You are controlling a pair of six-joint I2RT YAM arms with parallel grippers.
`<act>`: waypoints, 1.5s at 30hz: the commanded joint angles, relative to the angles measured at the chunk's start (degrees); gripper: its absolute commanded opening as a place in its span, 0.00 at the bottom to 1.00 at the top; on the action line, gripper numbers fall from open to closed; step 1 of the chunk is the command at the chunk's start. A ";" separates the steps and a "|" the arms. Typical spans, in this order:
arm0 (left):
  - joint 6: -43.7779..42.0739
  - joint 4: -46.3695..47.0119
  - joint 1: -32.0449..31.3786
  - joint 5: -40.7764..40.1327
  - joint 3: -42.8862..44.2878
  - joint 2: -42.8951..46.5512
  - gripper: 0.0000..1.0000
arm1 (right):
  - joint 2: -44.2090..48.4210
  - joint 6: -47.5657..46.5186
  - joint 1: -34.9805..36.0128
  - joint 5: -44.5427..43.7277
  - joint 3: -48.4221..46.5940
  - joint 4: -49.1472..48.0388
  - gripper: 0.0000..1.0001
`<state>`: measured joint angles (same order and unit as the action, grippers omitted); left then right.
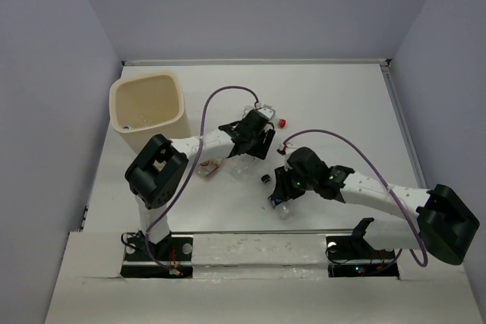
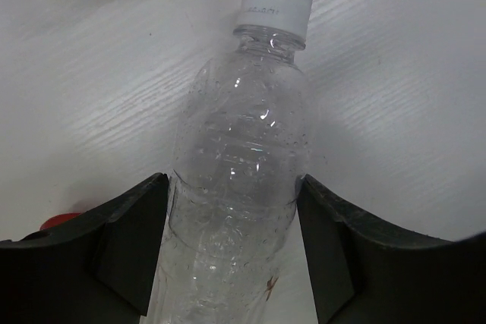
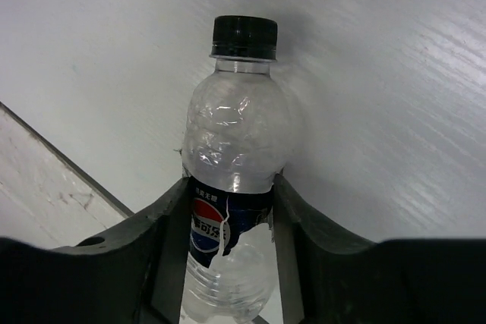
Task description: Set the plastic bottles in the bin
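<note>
On the white table (image 1: pixel 342 104), the left gripper (image 2: pixel 231 184) is closed on a white-capped bottle (image 2: pixel 243 134), the right gripper (image 3: pixel 230 187) on a black-capped bottle (image 3: pixel 235 127), caps pointing away from the wrists. The bin (image 1: pixel 152 134) stands at the far left, nearer the left gripper.

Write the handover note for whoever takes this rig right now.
Grippers: the left gripper is shut on the white-cap bottle; the right gripper is shut on the black-cap bottle. Whether either bottle is lifted, cannot tell.
Things: the bin stands upright at far left, apart from both arms. A crushed bottle lies beside the left arm, and a red cap shows just past the left gripper.
Done: both grasps. What the bin holds, cannot tell.
Left: carry both bottles to the bin, then the rest.
</note>
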<state>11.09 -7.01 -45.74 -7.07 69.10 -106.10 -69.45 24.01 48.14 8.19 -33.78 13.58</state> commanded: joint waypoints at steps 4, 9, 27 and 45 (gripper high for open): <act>2.26 3.84 -0.23 5.31 -3.97 12.22 0.45 | 4.76 1.56 0.55 -2.56 -0.85 4.08 0.28; 3.76 4.28 -0.23 6.28 -3.97 20.57 0.39 | 7.92 2.36 0.55 -2.12 -0.50 4.70 0.21; -1.84 3.40 3.63 -26.05 2.01 55.03 0.38 | 14.52 1.92 0.55 1.12 -7.43 -1.88 0.15; 0.84 15.83 29.83 -28.70 -7.67 48.54 0.99 | -10.77 -4.15 0.55 8.43 -42.04 -22.20 0.14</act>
<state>8.08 7.20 -16.75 -35.55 59.48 -58.83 -77.80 21.39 48.14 14.48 -66.57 -0.99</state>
